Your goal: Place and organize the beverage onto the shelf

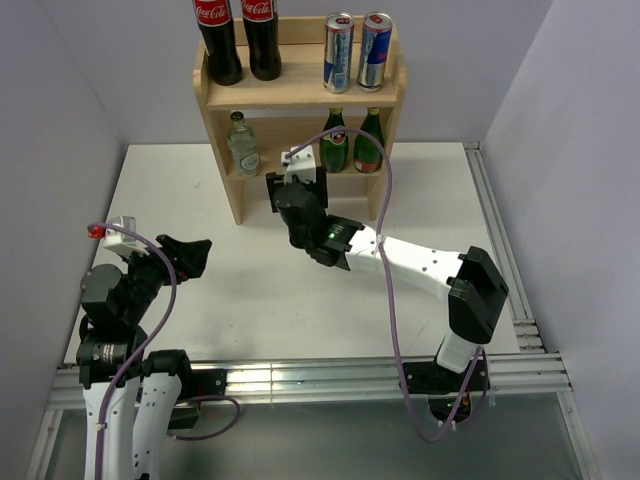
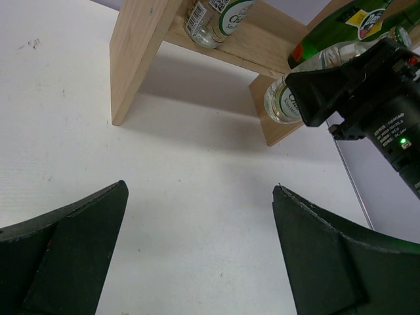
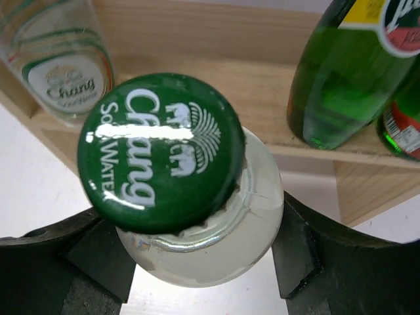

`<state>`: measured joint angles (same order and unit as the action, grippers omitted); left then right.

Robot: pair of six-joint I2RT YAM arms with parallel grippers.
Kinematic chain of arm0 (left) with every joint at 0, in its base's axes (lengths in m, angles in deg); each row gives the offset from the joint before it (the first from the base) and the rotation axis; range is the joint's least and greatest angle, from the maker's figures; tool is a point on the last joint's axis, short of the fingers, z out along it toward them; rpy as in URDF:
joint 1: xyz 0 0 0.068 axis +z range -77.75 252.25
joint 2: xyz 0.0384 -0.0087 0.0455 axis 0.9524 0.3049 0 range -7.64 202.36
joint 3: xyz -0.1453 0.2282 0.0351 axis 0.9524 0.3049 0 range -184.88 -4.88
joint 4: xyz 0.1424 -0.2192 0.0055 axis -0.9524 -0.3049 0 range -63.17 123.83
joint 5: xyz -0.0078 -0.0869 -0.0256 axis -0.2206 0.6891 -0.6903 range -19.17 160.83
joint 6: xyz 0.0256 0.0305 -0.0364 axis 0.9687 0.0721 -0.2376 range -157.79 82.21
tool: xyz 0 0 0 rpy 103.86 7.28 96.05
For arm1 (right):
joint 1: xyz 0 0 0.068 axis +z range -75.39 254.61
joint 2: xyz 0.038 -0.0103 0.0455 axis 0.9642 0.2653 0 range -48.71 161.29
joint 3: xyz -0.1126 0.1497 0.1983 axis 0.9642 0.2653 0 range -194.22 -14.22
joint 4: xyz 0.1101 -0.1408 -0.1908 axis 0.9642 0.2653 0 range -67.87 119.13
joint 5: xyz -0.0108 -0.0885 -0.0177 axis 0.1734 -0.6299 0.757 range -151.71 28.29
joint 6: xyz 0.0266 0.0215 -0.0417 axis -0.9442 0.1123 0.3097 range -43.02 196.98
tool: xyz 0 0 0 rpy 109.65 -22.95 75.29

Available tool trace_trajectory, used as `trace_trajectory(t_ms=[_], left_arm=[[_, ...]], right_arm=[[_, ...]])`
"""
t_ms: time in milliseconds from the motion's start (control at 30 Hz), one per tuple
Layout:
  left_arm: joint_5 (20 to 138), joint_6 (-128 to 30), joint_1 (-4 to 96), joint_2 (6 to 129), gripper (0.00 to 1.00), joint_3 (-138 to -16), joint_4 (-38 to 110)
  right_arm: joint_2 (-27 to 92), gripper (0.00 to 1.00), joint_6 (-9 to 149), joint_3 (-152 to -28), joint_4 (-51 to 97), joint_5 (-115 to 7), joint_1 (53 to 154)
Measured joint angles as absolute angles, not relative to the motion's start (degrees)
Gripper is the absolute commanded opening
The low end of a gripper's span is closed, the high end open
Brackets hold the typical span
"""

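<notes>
The wooden shelf point(image 1: 299, 96) carries two silver-blue-red cans point(image 1: 338, 52) on the top tier. On the lower tier stand a clear bottle point(image 1: 242, 143) at the left and two green bottles point(image 1: 334, 143) at the right. My right gripper point(image 1: 297, 192) is just in front of the lower tier, shut on the second clear bottle with a green cap point(image 3: 161, 151), held upright between the jaws point(image 3: 197, 252). In the top view the gripper hides this bottle. My left gripper point(image 1: 195, 255) is open and empty over the white table, well left of the shelf.
Two tall dark cola bottles point(image 1: 220, 38) stand at the left of the top tier. On the lower tier there is a gap between the clear bottle point(image 3: 59, 65) and the green bottles point(image 3: 341, 72). Grey walls close in both sides of the table.
</notes>
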<state>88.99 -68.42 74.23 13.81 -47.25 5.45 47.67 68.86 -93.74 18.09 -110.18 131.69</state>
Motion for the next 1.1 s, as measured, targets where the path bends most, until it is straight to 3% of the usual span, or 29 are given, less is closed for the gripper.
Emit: trace_trajectory(t_ms=[700, 1100], left_arm=[[88.99, -68.42, 74.77, 13.44, 0.99, -47.25, 5.45], [88.99, -68.42, 75.32, 13.44, 0.99, -47.25, 5.45]], right_arm=[[51.67, 0.00, 69.30, -101.94, 22.44, -107.38, 126.58], [59.02, 0.00, 68.92, -113.81, 25.15, -105.28, 125.62]])
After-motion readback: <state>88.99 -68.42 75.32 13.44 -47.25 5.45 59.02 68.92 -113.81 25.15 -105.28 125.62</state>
